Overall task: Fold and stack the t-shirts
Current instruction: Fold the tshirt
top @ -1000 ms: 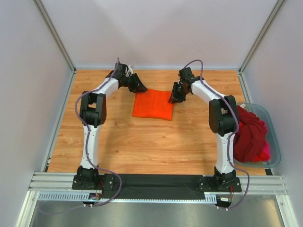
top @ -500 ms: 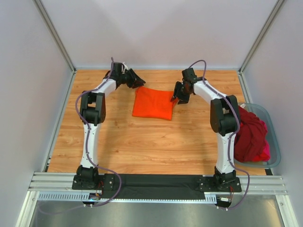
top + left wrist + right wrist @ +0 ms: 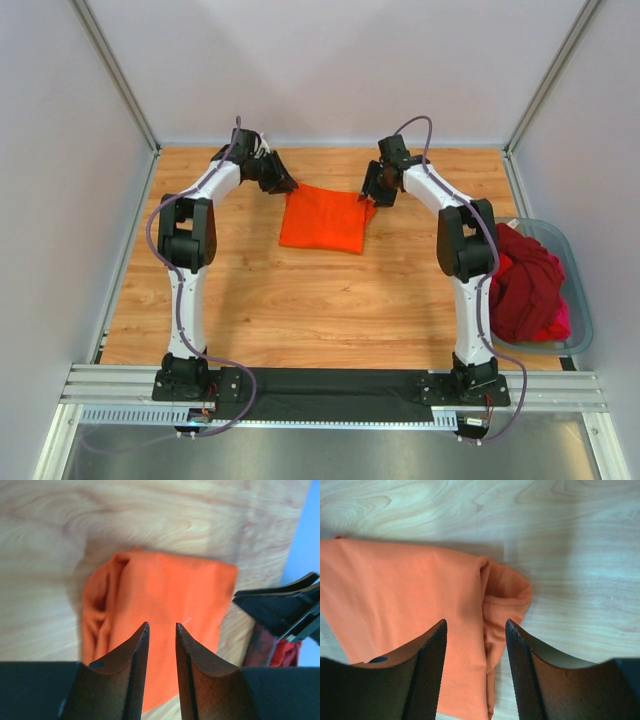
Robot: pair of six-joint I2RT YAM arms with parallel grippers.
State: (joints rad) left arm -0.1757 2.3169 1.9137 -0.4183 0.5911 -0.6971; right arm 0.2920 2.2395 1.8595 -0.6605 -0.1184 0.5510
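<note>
Parted fingers (image 3: 131, 667) hover above the folded orange t-shirt (image 3: 170, 590).

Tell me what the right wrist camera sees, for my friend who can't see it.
A folded orange t-shirt lies on a wooden table, its right edge bunched up. Two dark fingers of the right arm stand apart above it, gripping nothing.

Orange t-shirt (image 3: 322, 220) plain bright orange. Tabletop (image 3: 300, 300) light wood grain. Dark red t-shirt (image 3: 525, 285), magenta-pink t-shirt (image 3: 563, 322), both plain. Tub (image 3: 581, 290) grey-blue. Left arm (image 3: 185, 300), right arm (image 3: 470, 310) white, black joints.
</note>
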